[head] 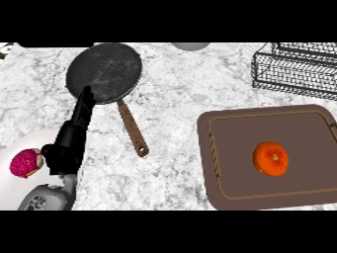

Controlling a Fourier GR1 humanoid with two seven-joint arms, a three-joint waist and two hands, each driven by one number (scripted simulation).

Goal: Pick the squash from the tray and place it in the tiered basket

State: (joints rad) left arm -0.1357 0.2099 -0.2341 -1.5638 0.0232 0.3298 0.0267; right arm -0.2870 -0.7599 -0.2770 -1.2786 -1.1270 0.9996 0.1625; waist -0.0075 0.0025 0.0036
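The squash [271,158], a round orange one, lies alone near the middle of the brown tray [222,148], with the wire tiered basket [302,74] well apart at the counter's far right corner. It looks stiff, smooth-skinned and likely to roll, so a grasp from above across its widest part seems best. The left hand [80,116] rests released, fingers straight, beside the frying pan [104,73]; the right hand is out of view.
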